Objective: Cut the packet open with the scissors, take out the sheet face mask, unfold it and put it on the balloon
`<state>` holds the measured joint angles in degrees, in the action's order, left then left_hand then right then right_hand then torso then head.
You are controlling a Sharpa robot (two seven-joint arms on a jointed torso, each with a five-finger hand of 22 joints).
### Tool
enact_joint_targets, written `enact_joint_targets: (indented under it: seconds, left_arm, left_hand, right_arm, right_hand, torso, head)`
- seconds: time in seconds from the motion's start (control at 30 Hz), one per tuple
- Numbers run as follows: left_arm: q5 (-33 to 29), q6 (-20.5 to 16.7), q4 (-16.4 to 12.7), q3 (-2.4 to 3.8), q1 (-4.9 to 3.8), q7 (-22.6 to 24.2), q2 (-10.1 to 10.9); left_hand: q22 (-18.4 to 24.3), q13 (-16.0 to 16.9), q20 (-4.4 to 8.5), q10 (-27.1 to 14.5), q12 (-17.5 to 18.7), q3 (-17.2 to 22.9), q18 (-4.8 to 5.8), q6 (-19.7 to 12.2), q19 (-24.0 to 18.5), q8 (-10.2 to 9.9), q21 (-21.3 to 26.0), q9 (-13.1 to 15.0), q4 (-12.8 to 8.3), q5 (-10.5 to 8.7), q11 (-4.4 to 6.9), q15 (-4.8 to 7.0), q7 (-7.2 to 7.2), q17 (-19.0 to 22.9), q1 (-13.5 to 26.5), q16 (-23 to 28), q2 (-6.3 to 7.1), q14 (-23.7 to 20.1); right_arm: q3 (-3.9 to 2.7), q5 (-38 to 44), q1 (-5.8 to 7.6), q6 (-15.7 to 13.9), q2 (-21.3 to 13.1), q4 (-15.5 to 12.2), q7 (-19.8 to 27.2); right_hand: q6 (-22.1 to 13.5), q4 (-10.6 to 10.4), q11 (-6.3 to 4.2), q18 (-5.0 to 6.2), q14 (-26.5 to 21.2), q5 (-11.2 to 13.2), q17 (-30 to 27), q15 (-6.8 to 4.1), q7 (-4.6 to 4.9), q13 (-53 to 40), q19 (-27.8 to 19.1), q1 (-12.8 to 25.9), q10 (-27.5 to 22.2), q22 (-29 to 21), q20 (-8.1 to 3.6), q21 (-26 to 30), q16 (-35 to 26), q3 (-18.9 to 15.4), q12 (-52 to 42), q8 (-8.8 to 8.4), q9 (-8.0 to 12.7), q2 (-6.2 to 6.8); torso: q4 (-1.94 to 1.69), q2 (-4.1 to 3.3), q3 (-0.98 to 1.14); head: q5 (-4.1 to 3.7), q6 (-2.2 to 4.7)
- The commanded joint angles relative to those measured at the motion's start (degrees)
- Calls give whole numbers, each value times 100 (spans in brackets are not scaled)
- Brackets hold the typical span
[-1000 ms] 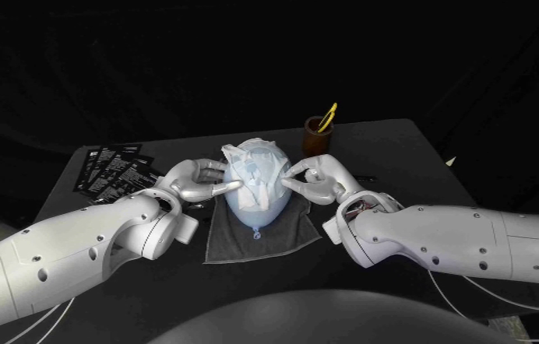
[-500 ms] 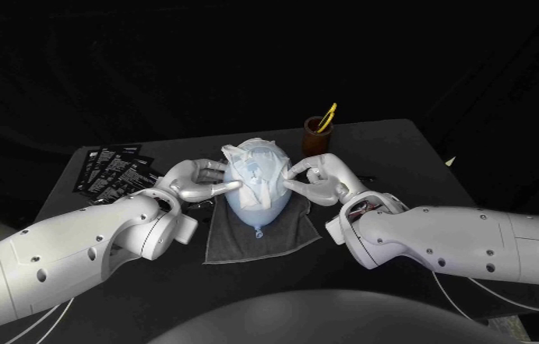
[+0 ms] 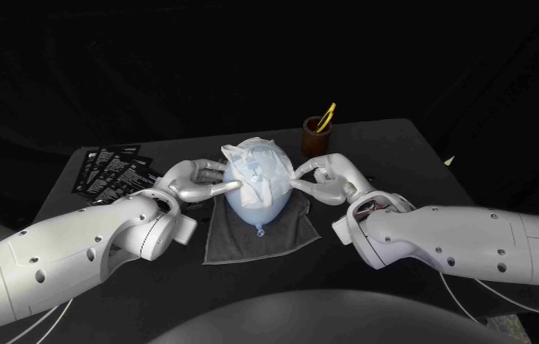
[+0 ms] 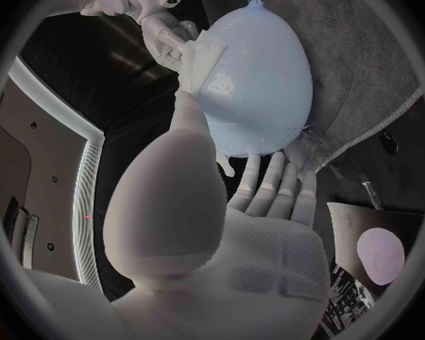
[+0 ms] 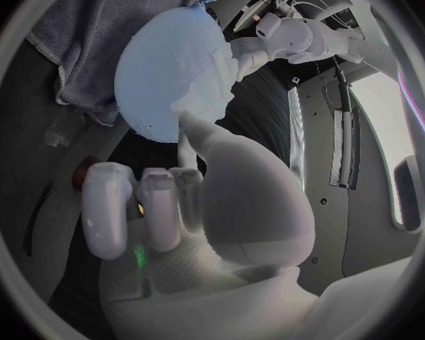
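A pale blue balloon (image 3: 256, 198) lies on a grey towel (image 3: 261, 239) at the table's middle. A white sheet mask (image 3: 251, 165) is draped over its far, fat end. My left hand (image 3: 200, 180) is at the balloon's left side, with its thumb (image 4: 188, 121) stretched onto the mask's left edge (image 4: 200, 59) and its other fingers (image 4: 269, 189) spread by the fat end. At the right side, my right hand (image 3: 323, 177) pinches the mask's edge (image 5: 196, 117) between thumb and a finger. The scissors (image 3: 327, 117) stand in a brown cup (image 3: 315, 137).
Several black packets (image 3: 112, 170) lie fanned at the table's left rear. The brown cup stands just behind and to the right of the balloon. The towel's near half (image 3: 253, 247) lies bare in front of the balloon's knot.
My right hand has drifted slightly right, away from the balloon's middle, still at the mask's edge. The left hand and the balloon have hardly moved.
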<state>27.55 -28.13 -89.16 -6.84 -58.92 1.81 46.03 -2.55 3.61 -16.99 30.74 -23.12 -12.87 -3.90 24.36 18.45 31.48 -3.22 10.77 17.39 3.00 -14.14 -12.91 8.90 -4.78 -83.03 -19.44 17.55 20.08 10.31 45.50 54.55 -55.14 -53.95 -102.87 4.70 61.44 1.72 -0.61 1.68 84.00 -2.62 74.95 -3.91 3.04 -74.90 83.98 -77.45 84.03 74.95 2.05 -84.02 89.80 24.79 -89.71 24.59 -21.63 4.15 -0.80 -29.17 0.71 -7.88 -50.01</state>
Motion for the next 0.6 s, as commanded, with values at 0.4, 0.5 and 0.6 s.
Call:
enact_joint_targets:
  seconds: [0.4, 0.5, 0.6]
  left_arm:
    - [-13, 109, -15, -2, 3, -13, -10]
    - [-13, 107, -16, -2, 3, -14, -9]
    - [-13, 104, -15, -2, 3, -17, -8]
  left_hand:
    - [10, -1, 0, 56, 46, 34, 60, 37, 35, -31, 26, -16, -3, 22, 5, 1, 746, 10, -11, 37, -21, 23]
    - [10, -1, 0, 56, 46, 34, 60, 37, 35, -31, 26, -16, -3, 22, 5, 1, 746, 10, -11, 37, -21, 23]
    - [10, -1, 0, 56, 46, 34, 60, 37, 35, -31, 26, -16, -3, 22, 5, 1, 746, 10, -11, 37, -21, 23]
  right_arm:
    - [-1, -126, -3, -30, -105, 45, -170]
    - [-1, -131, -3, 10, -115, 42, -214]
    - [-1, -114, -3, 81, -129, 31, -285]
  right_hand:
    - [25, 18, -50, -49, 600, -18, 1505, -59, 1, -1510, 414, 113, 597, 1346, -30, -55, 20, 98, -29, 71, -45, -6]
    - [25, 23, -51, -51, 600, -18, 1505, -60, 0, -1510, 417, 119, 597, 1349, -30, -64, 20, 109, -29, 77, -50, -5]
    - [25, 23, -51, -51, 600, -18, 1505, -60, 0, -1510, 417, 119, 597, 1349, -30, -64, 20, 109, -29, 77, -50, -5]
  torso:
    - [-6, -4, -2]
    - [-5, -6, 0]
    - [-2, -5, 0]
  head:
    - [-10, 1]
    - [-9, 1]
    - [-6, 1]
